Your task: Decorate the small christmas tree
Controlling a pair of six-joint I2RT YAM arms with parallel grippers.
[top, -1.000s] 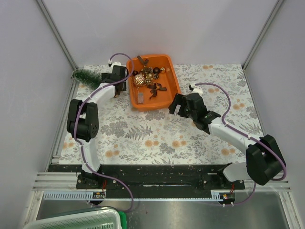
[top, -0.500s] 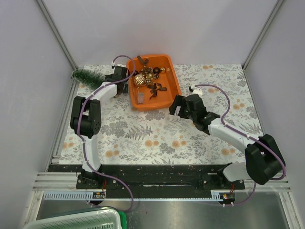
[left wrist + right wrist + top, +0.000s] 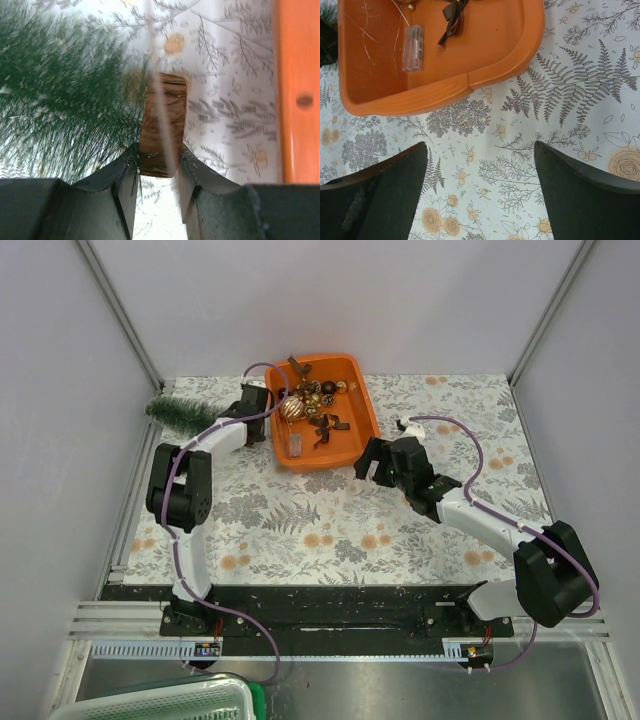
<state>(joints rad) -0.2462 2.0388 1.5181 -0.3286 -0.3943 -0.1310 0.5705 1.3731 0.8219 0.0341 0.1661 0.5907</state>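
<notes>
The small christmas tree (image 3: 180,412) lies on its side at the far left of the table, dark green with frosted tips. In the left wrist view its bristles (image 3: 65,90) fill the left side and its round wooden base (image 3: 162,125) stands on edge. My left gripper (image 3: 159,160) is shut on that wooden base; it also shows in the top view (image 3: 222,420). My right gripper (image 3: 480,165) is open and empty, low over the tablecloth just in front of the orange tray (image 3: 470,50), as the top view shows too (image 3: 368,462).
The orange tray (image 3: 365,415) at the back middle holds several gold and brown baubles (image 3: 310,395), dark ribbon bows (image 3: 452,17) and a clear battery box with a wire string (image 3: 413,47). Its side (image 3: 297,90) lies close to the right of the tree's base. Grey walls enclose the table.
My left wrist has swung a little to the right, toward the tray, and the tree has shifted slightly with it. My right gripper has hardly moved.
</notes>
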